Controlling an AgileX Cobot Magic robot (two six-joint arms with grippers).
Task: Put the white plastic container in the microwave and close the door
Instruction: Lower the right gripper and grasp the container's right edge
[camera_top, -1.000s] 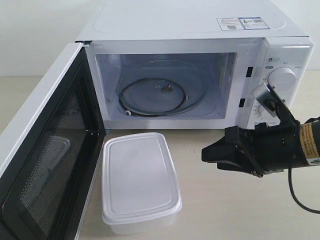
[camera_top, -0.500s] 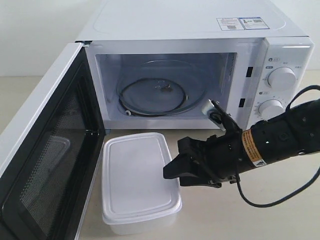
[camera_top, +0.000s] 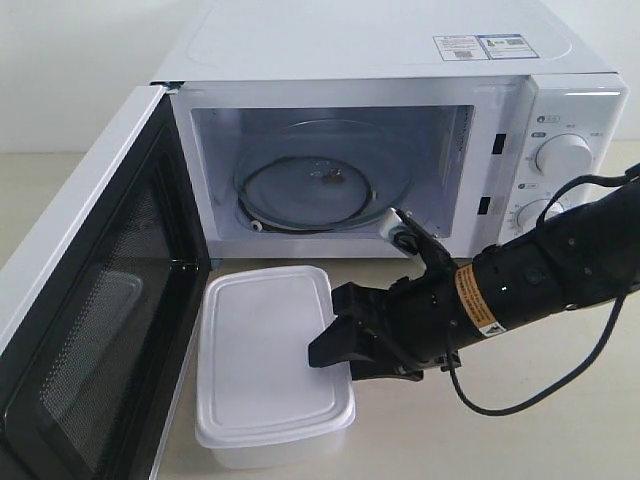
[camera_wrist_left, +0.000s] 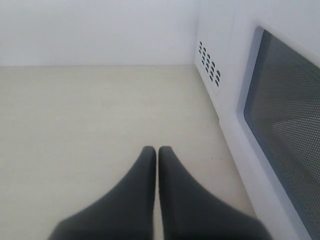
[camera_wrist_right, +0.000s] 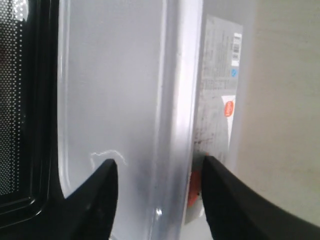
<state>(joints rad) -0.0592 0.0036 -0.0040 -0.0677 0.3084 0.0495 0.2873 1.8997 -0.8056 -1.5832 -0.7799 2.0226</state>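
The white plastic container (camera_top: 265, 350) sits on the table in front of the open microwave (camera_top: 380, 50), lid on. My right gripper (camera_top: 330, 328) is open and straddles its right rim. In the right wrist view the gripper (camera_wrist_right: 157, 161) has one finger over the container lid (camera_wrist_right: 115, 90) and the other beside the labelled side (camera_wrist_right: 220, 100). The door (camera_top: 90, 330) is swung wide open to the left, right next to the container. The glass turntable (camera_top: 310, 185) is bare. My left gripper (camera_wrist_left: 150, 148) is shut and empty over the table, beside the door's outer face (camera_wrist_left: 285, 115).
Two round dials (camera_top: 565, 155) sit on the panel behind my right arm. The arm's cable (camera_top: 530, 395) loops over the table at the right. The door's dark window (camera_wrist_right: 20, 100) lies close along the container's left side.
My right arm swept left from the dial panel to the container. Its open jaws now straddle the right rim. The container has slid slightly left.
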